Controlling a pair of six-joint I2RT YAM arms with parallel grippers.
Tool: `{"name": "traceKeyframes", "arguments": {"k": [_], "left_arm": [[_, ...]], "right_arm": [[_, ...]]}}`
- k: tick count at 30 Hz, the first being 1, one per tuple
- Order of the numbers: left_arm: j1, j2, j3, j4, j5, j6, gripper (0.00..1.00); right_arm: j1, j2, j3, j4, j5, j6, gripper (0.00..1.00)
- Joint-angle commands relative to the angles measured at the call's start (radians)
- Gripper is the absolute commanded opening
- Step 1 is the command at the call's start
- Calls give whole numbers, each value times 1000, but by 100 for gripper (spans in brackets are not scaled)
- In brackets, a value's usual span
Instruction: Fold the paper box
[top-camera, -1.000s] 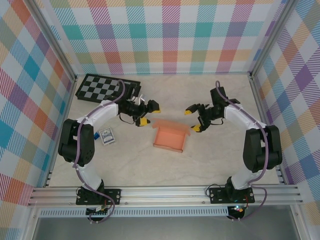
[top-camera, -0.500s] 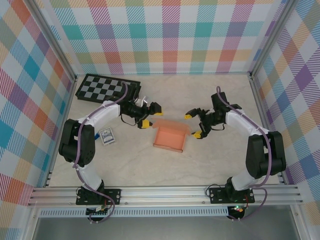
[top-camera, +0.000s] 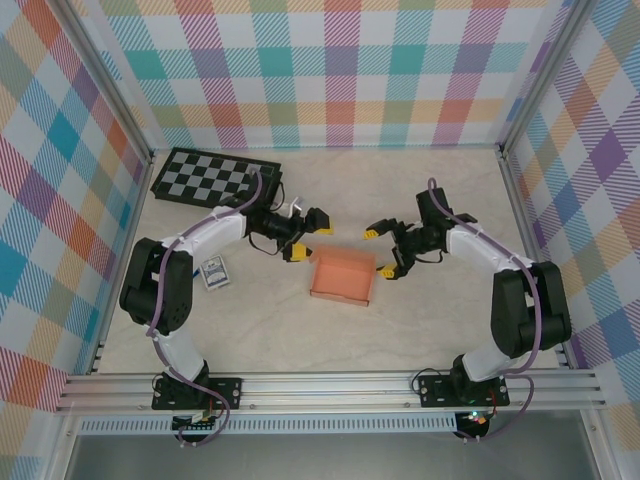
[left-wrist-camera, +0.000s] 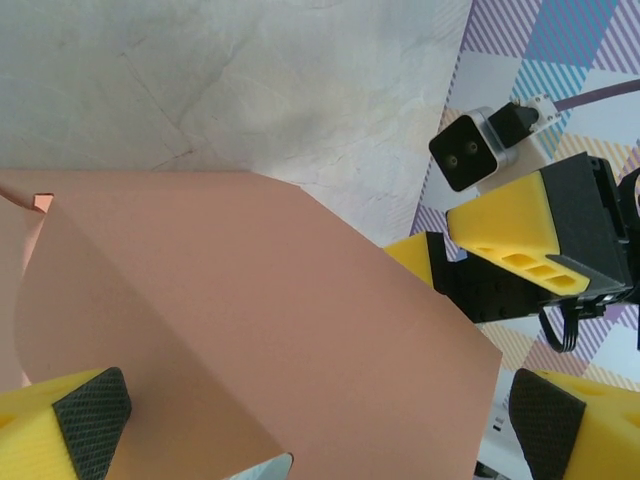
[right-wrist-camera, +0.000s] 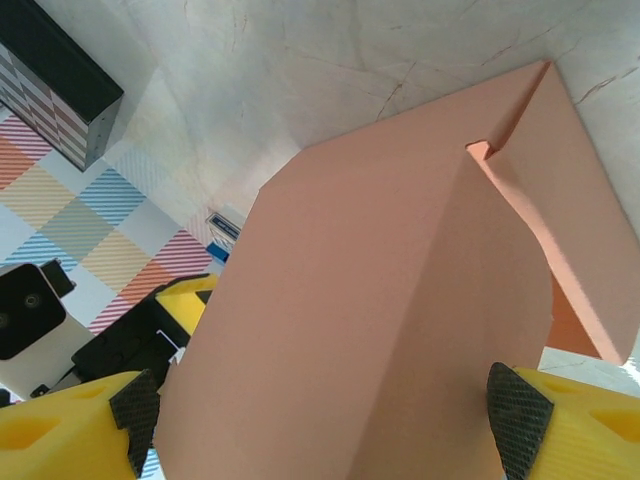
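Salmon-orange paper box (top-camera: 342, 275), creased panels folded over

The paper box (top-camera: 342, 275) lies between the left tool (top-camera: 309, 235) and the right tool (top-camera: 379, 251), with the checkerboard (top-camera: 215, 177) behind on the left.

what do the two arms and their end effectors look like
The left arm and right arm have white link covers and bulky black joints on black base plates. A purple cable loops along each. The left end effector and right end effector have blocky yellow fingers with black textured pads.
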Motion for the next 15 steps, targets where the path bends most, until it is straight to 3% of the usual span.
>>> {"name": "traceKeyframes", "arguments": {"k": [1, 7, 15], "left_arm": [[-24, -25, -25, 74, 32, -74, 100], [-53, -15, -38, 114, 27, -109, 100], [-69, -1, -66, 135, 11, -81, 100]], "right_arm": [[23, -13, -16, 55, 2, 67, 87], [44, 0, -9, 63, 24, 72, 83], [48, -2, 8, -6, 68, -31, 71]]}}
